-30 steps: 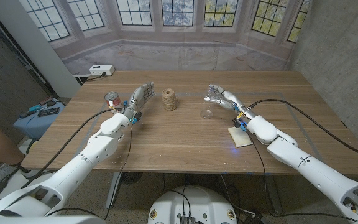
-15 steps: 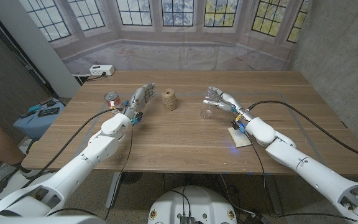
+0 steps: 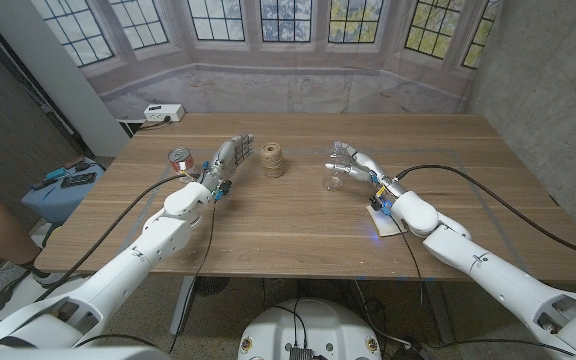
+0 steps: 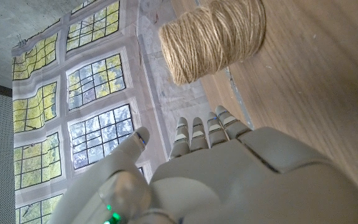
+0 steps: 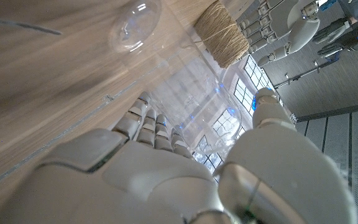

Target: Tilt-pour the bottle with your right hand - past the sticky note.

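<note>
The right hand [image 3: 353, 162] is open around a clear plastic bottle [image 3: 334, 176] toward the middle of the wooden table [image 3: 288, 215], with fingers on one side and thumb on the other. In the right wrist view the fingers [image 5: 143, 121] and the thumb [image 5: 272, 112] are open around the bottle's transparent body [image 5: 185, 68], which lies tipped over with its rounded end [image 5: 134, 25] toward the table surface. A yellow sticky note [image 3: 387, 219] lies on the table under the right forearm, nearer the robot than the bottle. A spool of twine [image 3: 273, 160] stands upright between the two hands, well apart from the bottle. The left hand [image 3: 224, 162] is empty, its fingers straight and held together, near the spool; the left wrist view shows the fingers [image 4: 207, 127] pointing toward the spool [image 4: 215, 37] without touching it. A small tin can [image 3: 179, 159] stands just beside the left hand on its outer side
</note>
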`<state>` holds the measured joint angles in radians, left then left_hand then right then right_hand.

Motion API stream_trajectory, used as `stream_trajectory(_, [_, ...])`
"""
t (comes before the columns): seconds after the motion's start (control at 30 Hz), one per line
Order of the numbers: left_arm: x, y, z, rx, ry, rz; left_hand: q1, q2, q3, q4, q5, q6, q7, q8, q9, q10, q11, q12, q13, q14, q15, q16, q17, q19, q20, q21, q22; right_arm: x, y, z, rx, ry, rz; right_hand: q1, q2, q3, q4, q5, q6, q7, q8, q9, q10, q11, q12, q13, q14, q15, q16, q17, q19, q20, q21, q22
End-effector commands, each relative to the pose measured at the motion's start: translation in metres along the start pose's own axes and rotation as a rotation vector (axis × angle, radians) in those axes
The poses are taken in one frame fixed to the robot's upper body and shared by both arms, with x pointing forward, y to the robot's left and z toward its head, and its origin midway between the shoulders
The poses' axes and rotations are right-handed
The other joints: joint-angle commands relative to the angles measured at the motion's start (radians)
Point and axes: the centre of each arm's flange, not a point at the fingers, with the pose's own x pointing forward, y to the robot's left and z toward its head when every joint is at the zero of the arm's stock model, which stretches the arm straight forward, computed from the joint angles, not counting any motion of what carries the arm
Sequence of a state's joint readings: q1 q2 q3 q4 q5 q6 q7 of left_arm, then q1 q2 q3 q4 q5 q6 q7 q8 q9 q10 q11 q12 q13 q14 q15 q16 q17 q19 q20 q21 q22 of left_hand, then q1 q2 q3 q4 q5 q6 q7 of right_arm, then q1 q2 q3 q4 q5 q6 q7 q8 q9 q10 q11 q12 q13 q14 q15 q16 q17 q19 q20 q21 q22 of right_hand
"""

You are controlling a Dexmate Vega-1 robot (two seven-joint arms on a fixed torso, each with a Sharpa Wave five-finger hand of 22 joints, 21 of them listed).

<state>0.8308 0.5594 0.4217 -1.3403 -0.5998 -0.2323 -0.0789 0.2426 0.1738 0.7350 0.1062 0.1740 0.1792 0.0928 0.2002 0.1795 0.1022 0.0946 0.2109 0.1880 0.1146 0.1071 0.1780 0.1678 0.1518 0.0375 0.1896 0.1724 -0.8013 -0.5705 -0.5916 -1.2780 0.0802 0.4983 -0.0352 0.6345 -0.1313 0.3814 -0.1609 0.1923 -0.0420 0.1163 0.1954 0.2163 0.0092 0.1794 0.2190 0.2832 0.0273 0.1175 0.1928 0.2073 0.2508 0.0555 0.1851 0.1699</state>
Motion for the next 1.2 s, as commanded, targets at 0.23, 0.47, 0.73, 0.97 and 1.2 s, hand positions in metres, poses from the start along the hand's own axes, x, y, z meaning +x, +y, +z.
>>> stream_trajectory(0.23, [0.006,0.002,-0.001,-0.003,0.006,-0.01,-0.004,-0.006,0.003,-0.002,0.0,0.019,0.002,0.005,0.003,0.011,0.001,0.006,0.005,0.011,-0.003,0.006,0.002,0.001,0.004,0.009,0.003,0.008,0.006,-0.005,-0.009,0.009,0.001,0.028,0.002,0.012,-0.006,0.006,-0.013,0.088,-0.002,0.005,-0.007,-0.005,0.015,0.011,0.002,-0.013,0.006,0.003,0.005,-0.01,0.008,0.004])
stream_trajectory(0.47, [0.006,0.001,-0.002,-0.004,0.011,-0.013,-0.005,-0.006,0.004,-0.001,0.0,0.02,0.001,0.004,0.003,0.011,0.002,0.006,0.005,0.013,-0.002,0.005,0.002,0.002,0.004,0.009,0.003,0.01,0.011,-0.004,-0.011,0.007,0.013,0.041,0.0,0.016,-0.008,0.009,-0.013,0.084,0.0,0.006,-0.006,-0.011,0.023,0.018,0.007,-0.018,0.009,0.005,0.005,-0.013,0.009,0.005])
stream_trajectory(0.73, [0.005,0.001,-0.002,-0.005,0.013,-0.017,-0.005,-0.006,0.004,-0.002,0.0,0.021,0.001,0.002,0.004,0.013,0.002,0.005,0.005,0.013,-0.003,0.005,0.002,0.002,0.004,0.009,0.002,0.012,0.015,-0.003,0.003,0.003,0.012,0.057,0.001,0.023,-0.007,0.012,0.001,0.081,0.009,0.008,0.014,-0.023,0.045,0.032,0.032,-0.035,0.02,0.011,0.016,-0.018,0.014,0.005])
stream_trajectory(0.97, [0.004,0.0,-0.003,-0.004,0.013,-0.02,-0.006,-0.006,0.005,-0.002,0.0,0.025,0.003,0.002,0.004,0.016,0.0,0.006,0.005,0.015,-0.001,0.004,0.002,0.003,0.005,0.009,0.002,0.012,0.017,-0.002,-0.007,-0.01,0.005,0.074,-0.002,0.03,-0.007,0.016,0.032,0.074,0.02,0.011,0.045,-0.034,0.077,0.052,0.063,-0.052,0.032,0.018,0.036,-0.024,0.02,0.005])
stream_trajectory(1.2, [0.0,0.001,-0.004,-0.006,0.014,-0.012,-0.006,-0.007,0.005,-0.002,0.0,0.027,0.002,0.0,0.004,0.015,0.003,0.005,0.005,0.016,-0.001,0.004,0.002,0.004,0.005,0.009,0.002,0.013,0.019,-0.001,-0.009,-0.011,-0.002,0.085,0.0,0.037,-0.004,0.019,0.058,0.062,0.028,0.015,0.068,-0.044,0.106,0.073,0.091,-0.068,0.041,0.027,0.051,-0.033,0.022,0.006])
